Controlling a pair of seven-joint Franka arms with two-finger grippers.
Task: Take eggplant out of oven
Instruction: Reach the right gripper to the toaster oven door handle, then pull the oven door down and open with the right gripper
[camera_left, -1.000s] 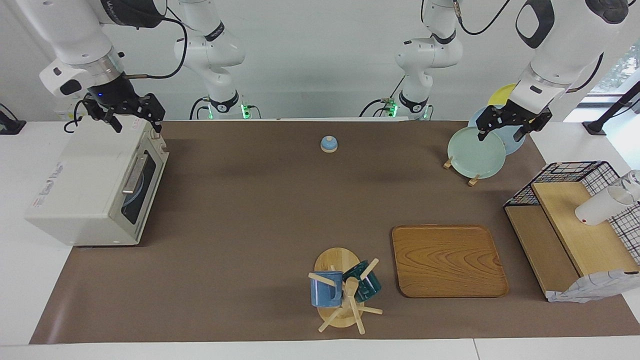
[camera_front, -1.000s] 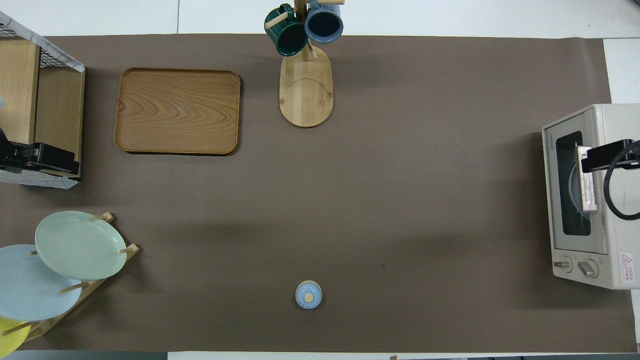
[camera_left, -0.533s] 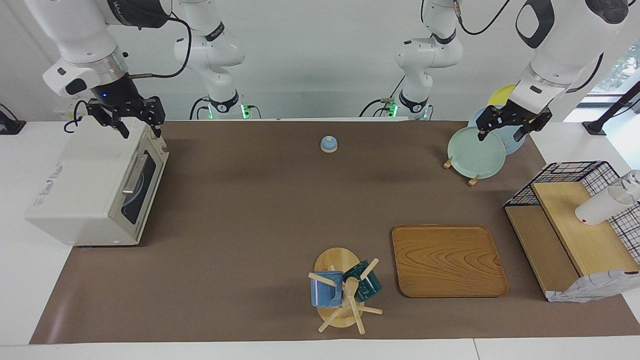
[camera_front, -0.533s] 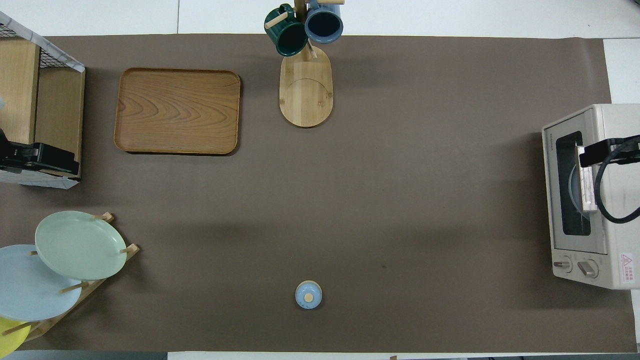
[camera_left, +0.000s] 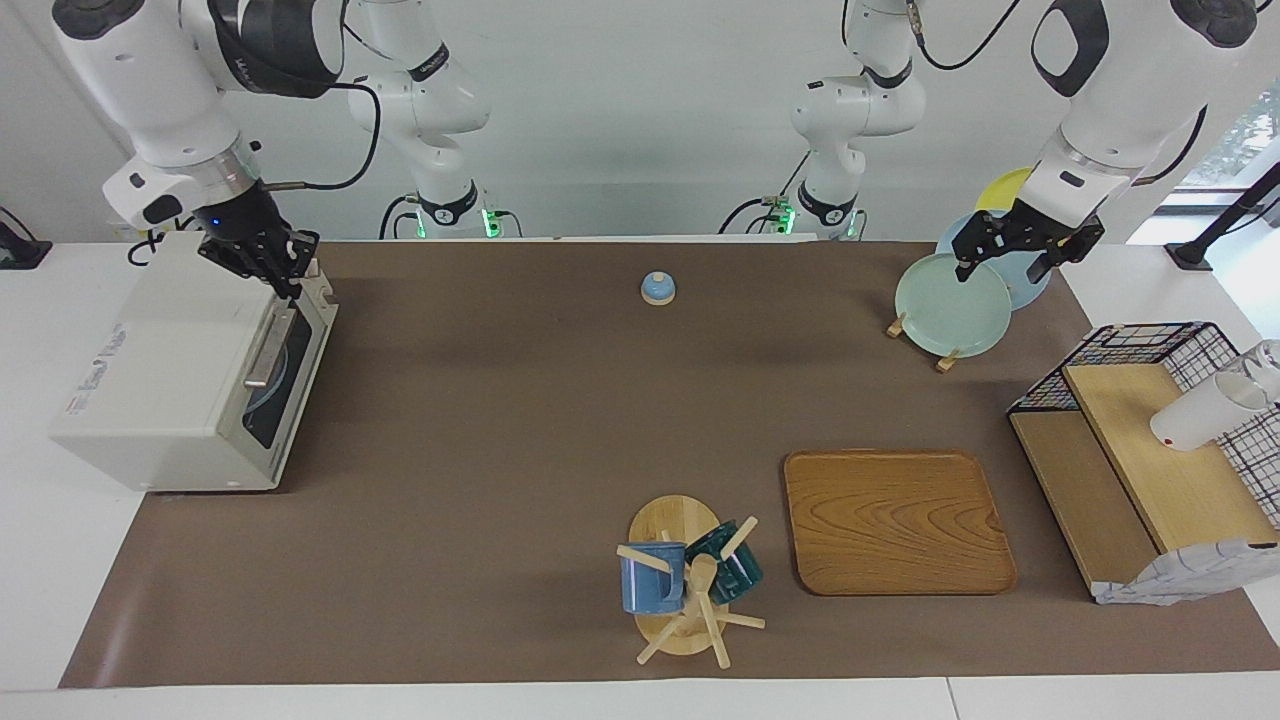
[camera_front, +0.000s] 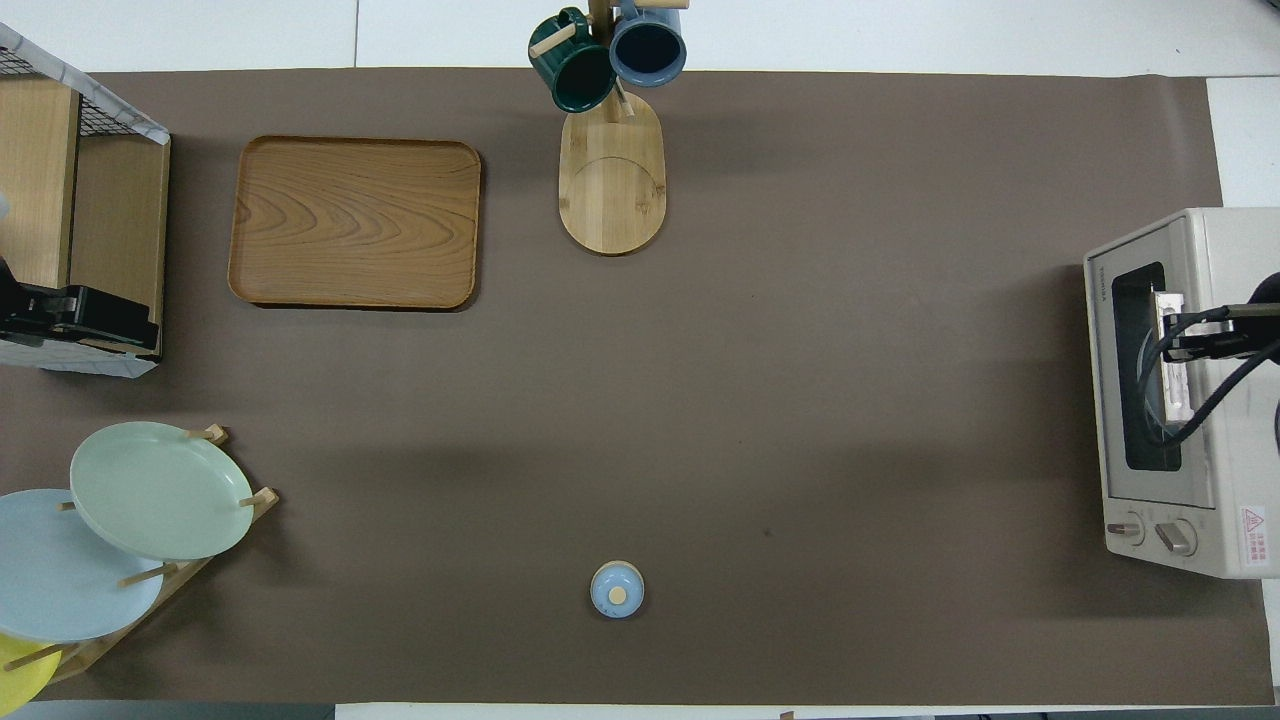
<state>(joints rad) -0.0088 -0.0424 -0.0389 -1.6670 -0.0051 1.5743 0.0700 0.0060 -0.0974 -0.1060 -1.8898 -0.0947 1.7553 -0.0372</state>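
The toaster oven (camera_left: 190, 375) stood at the right arm's end of the table, partly on the brown mat (camera_left: 520, 420), its dark glass door (camera_left: 285, 375) shut and its metal bar handle (camera_left: 268, 350) along the door's upper edge. Through the glass only the pale curve of a plate could be made out; the eggplant itself could not be seen in either view. The right gripper (camera_left: 285, 278) hung at the oven's door handle, its fingertips brought together with nothing between them; whether they touched the casing could not be told. The left gripper (camera_left: 1005, 265) waited above the plate rack (camera_left: 920, 335), over the green plate (camera_left: 950, 305), its fingers spread wide and empty. A light blue plate (camera_front: 50, 570) and a yellow one (camera_front: 15, 675) leaned in the same rack. A small blue bell (camera_left: 657, 288) sat on the mat between the two arms' bases. Farther from the robots lay a wooden tray (camera_left: 895, 520) and, beside it, a mug tree (camera_left: 685, 590) carrying a blue mug (camera_left: 650, 585) and a dark green mug (camera_left: 730, 570). A black wire basket shelf (camera_left: 1150, 440) with wooden boards stood at the left arm's end.
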